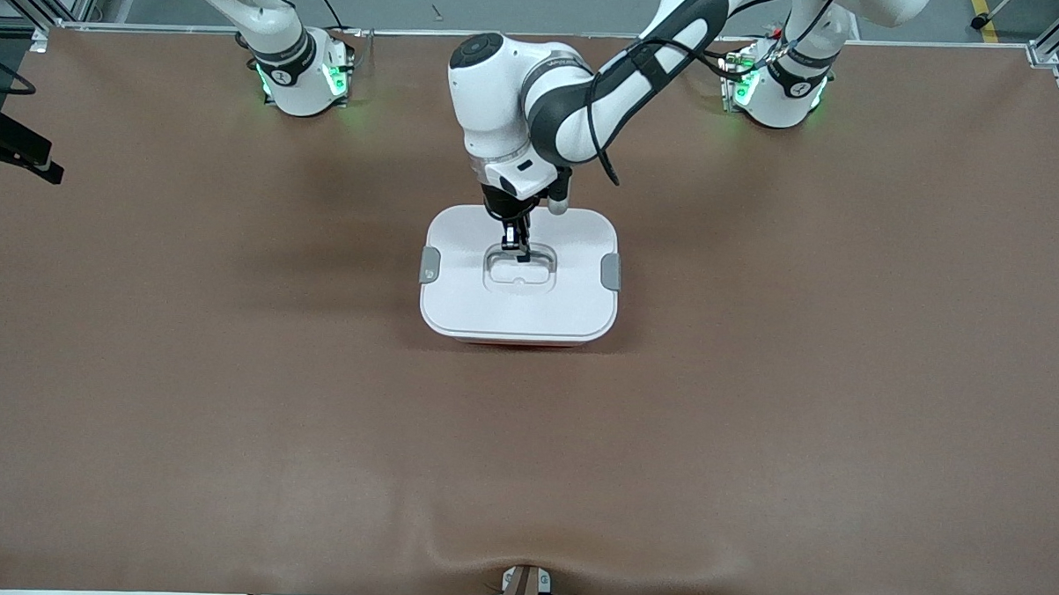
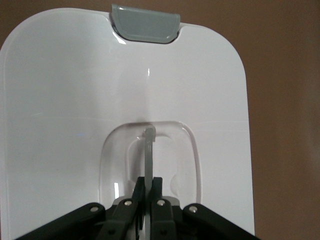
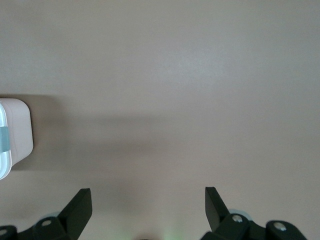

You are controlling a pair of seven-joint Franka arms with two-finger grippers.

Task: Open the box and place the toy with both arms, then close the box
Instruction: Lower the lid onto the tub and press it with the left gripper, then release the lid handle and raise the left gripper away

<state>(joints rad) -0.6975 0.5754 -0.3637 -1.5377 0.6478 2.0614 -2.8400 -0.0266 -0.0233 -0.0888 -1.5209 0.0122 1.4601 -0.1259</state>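
so far the box (image 1: 520, 275) is sitting with its white lid (image 1: 459, 286) on, in the middle of the desk (image 1: 227, 393), and the left tool (image 1: 516, 245) is reaching down into the lid's recessed centre, its two fingers pressed together on the clear handle (image 2: 149, 150), as the left wrist view is showing. the toy is not showing in any view, so whether it is already lying inside the tub or waiting out of sight cannot be told; judging by that, this is either the opening lift about to begin or the closing step finishing, and i am leaning toward neither. the right arm is waiting near its base, and the right tool (image 3: 148, 197) is hanging with fingers spread over bare desk, the box edge just showing beside it. counting: one box, one lid, two grey side clips (image 1: 430, 265), one handle, no toy in sight, and two arms with one tool each.
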